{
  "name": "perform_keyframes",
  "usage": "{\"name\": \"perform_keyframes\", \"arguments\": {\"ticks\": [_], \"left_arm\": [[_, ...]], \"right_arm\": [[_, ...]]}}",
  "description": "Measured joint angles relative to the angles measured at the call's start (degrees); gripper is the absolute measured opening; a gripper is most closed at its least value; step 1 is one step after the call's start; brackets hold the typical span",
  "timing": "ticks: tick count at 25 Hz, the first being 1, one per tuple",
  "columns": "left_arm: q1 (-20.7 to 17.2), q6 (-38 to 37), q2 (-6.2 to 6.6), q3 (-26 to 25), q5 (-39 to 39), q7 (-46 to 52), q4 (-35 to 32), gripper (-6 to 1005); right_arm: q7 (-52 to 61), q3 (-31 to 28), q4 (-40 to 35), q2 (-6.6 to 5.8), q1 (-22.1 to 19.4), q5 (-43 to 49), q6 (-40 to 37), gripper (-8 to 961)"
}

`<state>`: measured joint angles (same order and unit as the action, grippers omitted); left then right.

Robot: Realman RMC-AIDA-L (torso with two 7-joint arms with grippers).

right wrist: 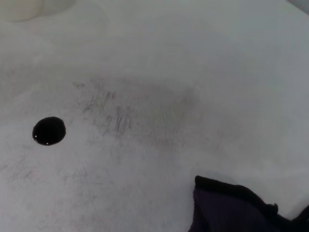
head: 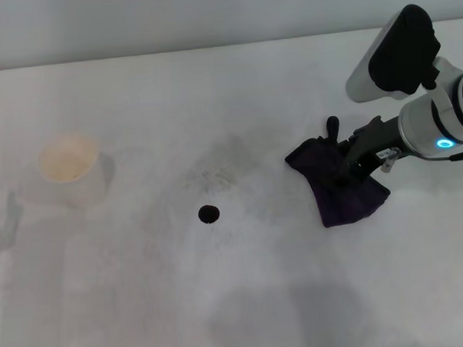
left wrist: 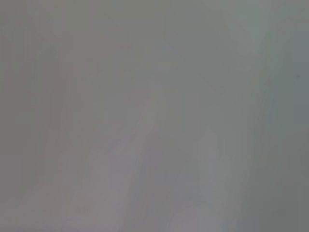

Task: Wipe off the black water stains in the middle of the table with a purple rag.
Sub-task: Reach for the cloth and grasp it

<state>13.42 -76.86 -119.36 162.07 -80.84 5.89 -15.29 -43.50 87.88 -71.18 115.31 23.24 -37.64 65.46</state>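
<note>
The purple rag (head: 341, 190) lies bunched on the white table (head: 244, 296), right of centre. My right gripper (head: 346, 167) reaches in from the right and sits on the rag's upper part, its tip lost against the dark cloth. A small dark loop (head: 333, 126) sticks up at the rag's far corner. The black water stain (head: 209, 214) is a small glossy round blot near the table's middle, well to the left of the rag. In the right wrist view the stain (right wrist: 49, 131) shows apart from the rag's edge (right wrist: 231, 205). My left gripper is out of view.
A white paper cup (head: 67, 169) stands at the far left of the table. Faint grey speckled smudges (head: 220, 170) spread just beyond the stain. The left wrist view shows only a blank grey surface.
</note>
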Motion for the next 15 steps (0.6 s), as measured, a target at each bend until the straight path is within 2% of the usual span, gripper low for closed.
{"name": "perform_keyframes", "arguments": {"ticks": [5,15], "left_arm": [[0.5,0.6,0.01,0.0,-1.1,0.0,0.0,888],[1.4,0.8,0.0,0.0,-1.3,0.0,0.0,888]], "right_arm": [[0.0,-0.2,3.6,0.1,2.0,0.2,-0.6,659],[0.1,-0.6,6.2,-0.15,4.2,0.3,-0.8,458]]}}
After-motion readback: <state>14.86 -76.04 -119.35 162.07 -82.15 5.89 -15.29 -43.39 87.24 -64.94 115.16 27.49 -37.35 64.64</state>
